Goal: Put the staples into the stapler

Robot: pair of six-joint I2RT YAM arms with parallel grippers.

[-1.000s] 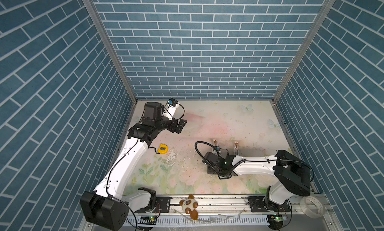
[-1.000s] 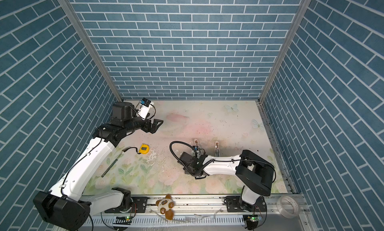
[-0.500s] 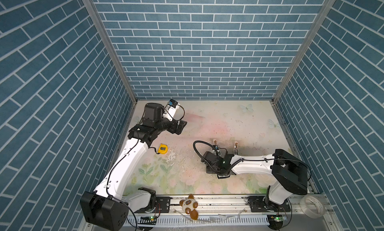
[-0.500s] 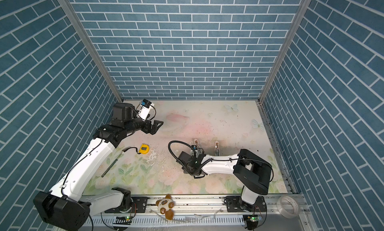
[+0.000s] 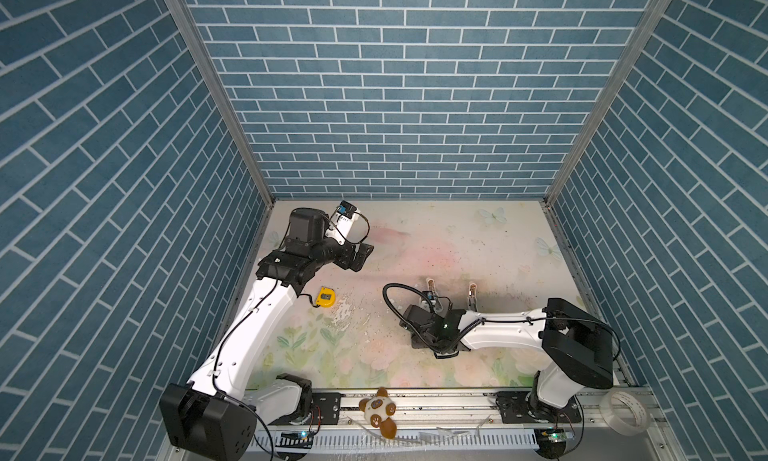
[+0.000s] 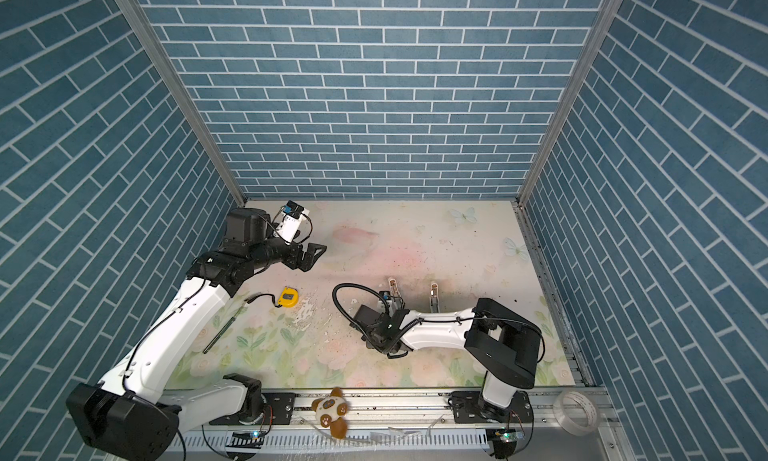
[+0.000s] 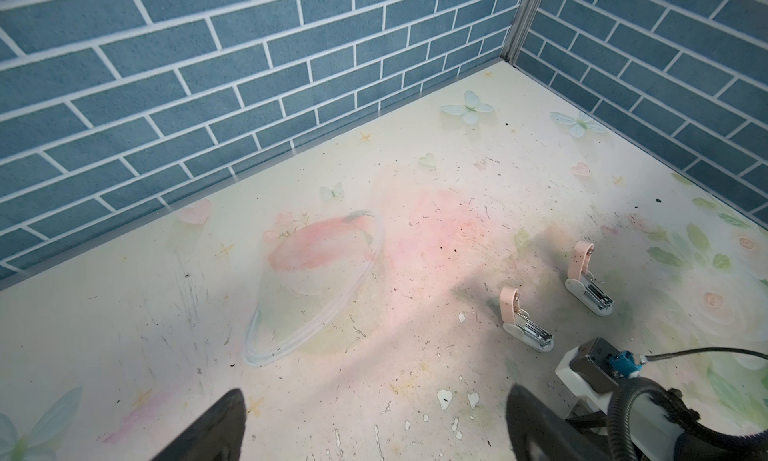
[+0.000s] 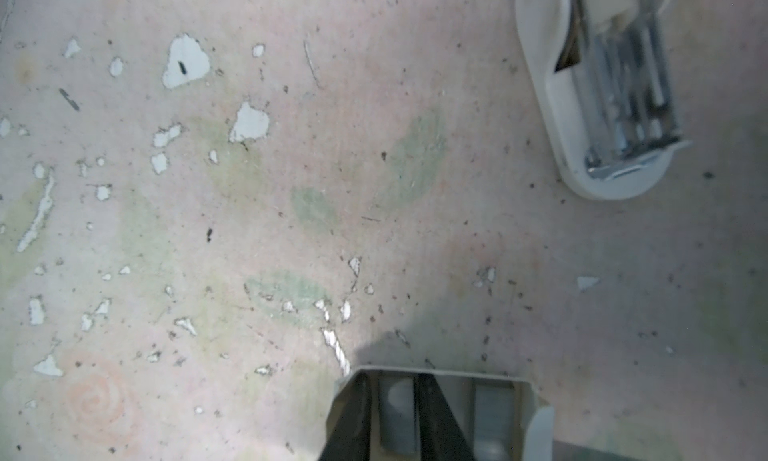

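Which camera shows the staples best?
The right wrist view: the grey staples sit in their white tray, close up, with the fingers reaching in. In both top views and the left wrist view, the right arm hides them.

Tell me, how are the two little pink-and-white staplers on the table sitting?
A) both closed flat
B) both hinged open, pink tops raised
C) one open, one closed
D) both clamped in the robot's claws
B: the left wrist view shows the left stapler and the right stapler standing free on the table. Each has its pink top swung up off the white base, baring the metal channel.
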